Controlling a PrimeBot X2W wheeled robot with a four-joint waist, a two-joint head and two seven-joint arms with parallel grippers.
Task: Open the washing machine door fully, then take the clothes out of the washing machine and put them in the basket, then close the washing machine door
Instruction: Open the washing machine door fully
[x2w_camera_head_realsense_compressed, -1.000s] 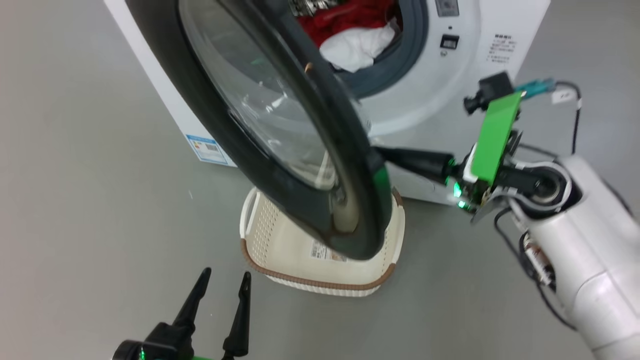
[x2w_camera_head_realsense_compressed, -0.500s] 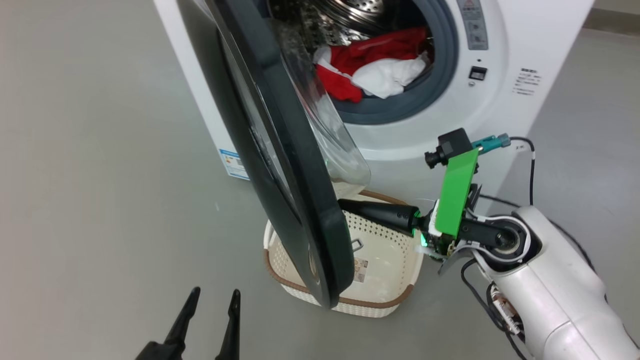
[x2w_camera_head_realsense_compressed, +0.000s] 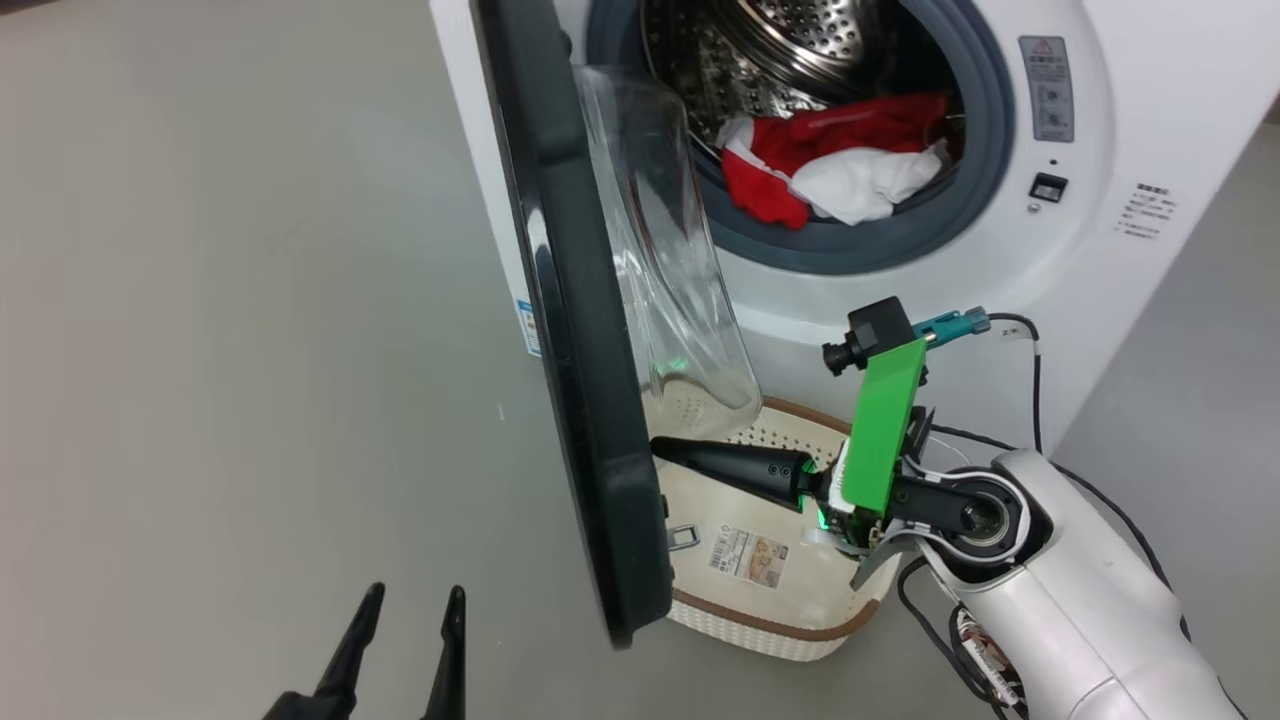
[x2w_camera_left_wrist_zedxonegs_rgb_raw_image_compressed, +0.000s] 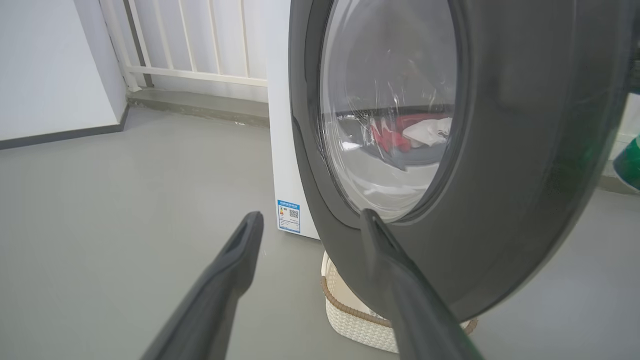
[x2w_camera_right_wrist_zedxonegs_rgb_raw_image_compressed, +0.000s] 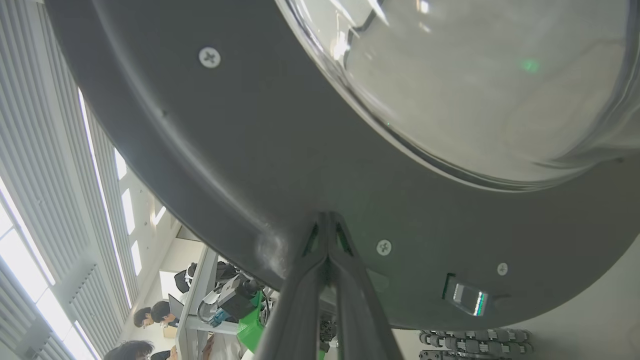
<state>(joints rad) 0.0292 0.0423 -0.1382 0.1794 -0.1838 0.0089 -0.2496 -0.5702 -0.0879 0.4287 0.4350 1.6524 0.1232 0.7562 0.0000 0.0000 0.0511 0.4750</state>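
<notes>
The white washing machine stands with its door swung out, edge-on in the head view, its glass bowl bulging toward the drum. Red and white clothes lie in the steel drum. The cream basket sits on the floor under the door. My right gripper is shut, its tip against the inner side of the door's black rim, holding nothing. My left gripper is open and empty, low on the door's outer side; its fingers point at the door.
Grey floor lies to the left of the machine. A white railing and a wall stand behind it. A blue label marks the machine's side. A black cable loops off my right wrist. People sit at desks in the right wrist view.
The door has swung wider, from slanted across the opening to edge-on, with my shut right gripper following on its inner rim. The head camera has shifted. The left gripper stays open.
</notes>
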